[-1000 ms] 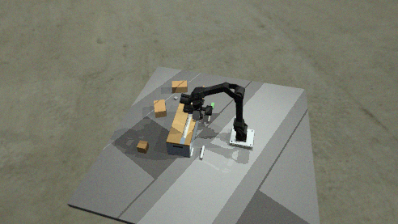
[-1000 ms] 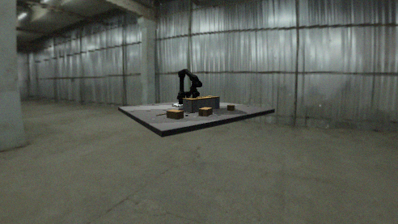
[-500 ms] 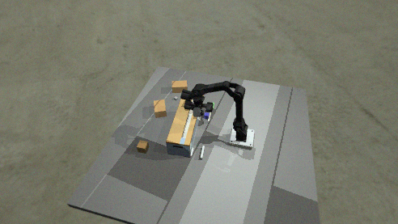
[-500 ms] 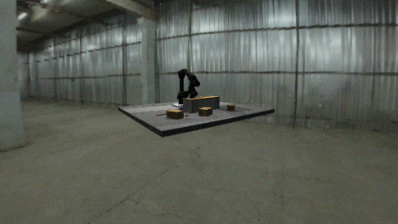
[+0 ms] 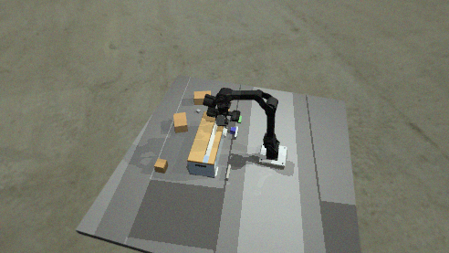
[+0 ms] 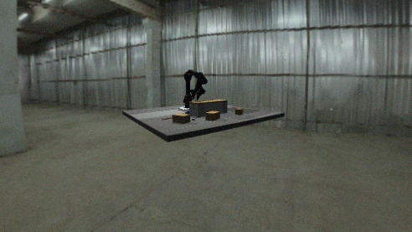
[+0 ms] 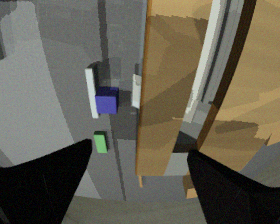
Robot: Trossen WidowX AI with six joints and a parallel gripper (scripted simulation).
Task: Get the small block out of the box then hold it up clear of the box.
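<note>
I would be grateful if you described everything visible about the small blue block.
The small blue block is a plain, matte blue-violet cube lying on the grey table, outside the box and near its side. It sits between two short white strips, beyond a small green block, below the open, empty gripper.
</note>
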